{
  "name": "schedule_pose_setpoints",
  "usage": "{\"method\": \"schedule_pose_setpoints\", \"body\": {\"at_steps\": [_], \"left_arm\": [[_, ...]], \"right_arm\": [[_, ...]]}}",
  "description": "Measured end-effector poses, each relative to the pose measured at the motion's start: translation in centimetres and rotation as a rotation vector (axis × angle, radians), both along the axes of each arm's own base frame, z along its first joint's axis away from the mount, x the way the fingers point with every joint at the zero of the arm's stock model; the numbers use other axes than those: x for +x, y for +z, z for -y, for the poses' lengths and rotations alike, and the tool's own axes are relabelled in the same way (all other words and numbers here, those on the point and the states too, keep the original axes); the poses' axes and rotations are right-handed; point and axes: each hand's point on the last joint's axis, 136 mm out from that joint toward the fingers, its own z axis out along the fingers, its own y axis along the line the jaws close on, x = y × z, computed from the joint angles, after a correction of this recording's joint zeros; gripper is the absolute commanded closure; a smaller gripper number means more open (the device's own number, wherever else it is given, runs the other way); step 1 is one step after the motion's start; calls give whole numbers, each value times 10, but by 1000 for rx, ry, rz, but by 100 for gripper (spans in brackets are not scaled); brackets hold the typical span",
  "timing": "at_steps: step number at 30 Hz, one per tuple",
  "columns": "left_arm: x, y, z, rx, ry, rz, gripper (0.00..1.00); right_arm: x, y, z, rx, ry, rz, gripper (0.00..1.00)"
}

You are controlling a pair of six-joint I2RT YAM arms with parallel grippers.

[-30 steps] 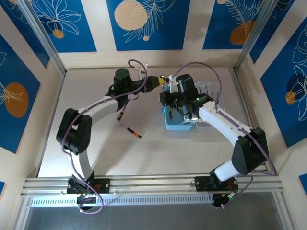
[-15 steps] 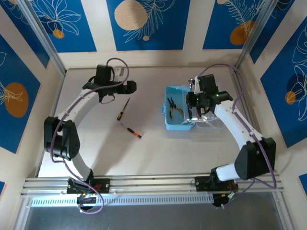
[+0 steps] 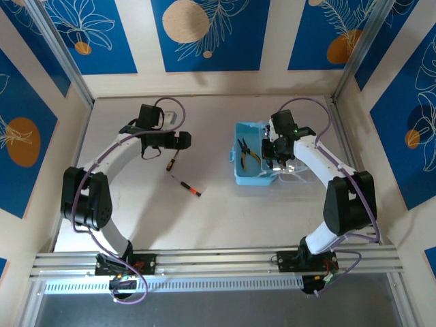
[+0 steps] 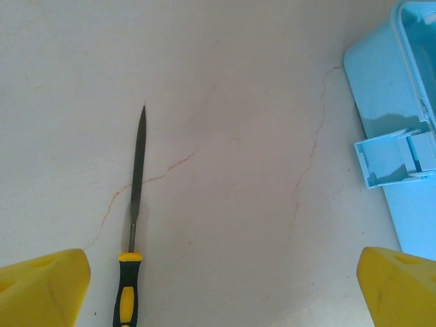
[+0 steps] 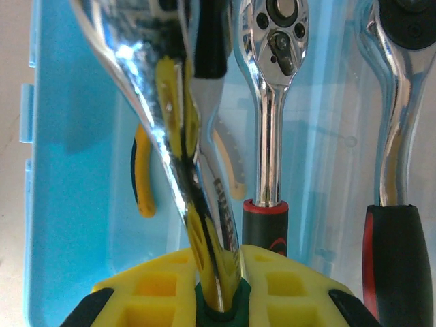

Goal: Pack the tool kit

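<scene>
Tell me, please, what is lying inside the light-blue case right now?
Yellow-handled pliers lie in the case, and the right wrist view shows a ratchet wrench there too. The right gripper, shut on a chrome tool, covers the case's right side from above.

The left wrist view's bottom edge crops the file (image 4: 137, 177).

case (image 3: 253, 176) light-blue | pliers (image 3: 246, 151) handles yellow | wrench (image 5: 167, 116) chrome | file (image 4: 134, 197) handle yellow-black
</scene>
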Motion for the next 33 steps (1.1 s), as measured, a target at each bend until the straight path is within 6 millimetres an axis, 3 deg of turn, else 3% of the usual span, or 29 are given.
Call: {"method": "schedule_pose_setpoints", "body": {"at_steps": [7,17,20,22,24,28,33], "left_arm": [[0,0,0,0,-1,0,0],[-1,-1,0,6,-6,-2,0],[-3,-4,-3,30,-9,-7,0],[-4,-7,-8,60,-4,-11,0],[-5,-13,-14,100,0,-20,0],[-6,-37,-26,185,10,-67,1],[-10,-71,-37,269,18,-140,14]], "right_arm": [[2,-5,-1,-3,3,-10,69],[11,11,-1,-8,6,30,49],[10,20,-1,-11,14,44,30],[6,29,-2,-9,25,63,11],[3,41,-5,1,41,88,1],[-2,71,-16,42,76,159,1],[-7,86,-22,60,101,192,1]]}}
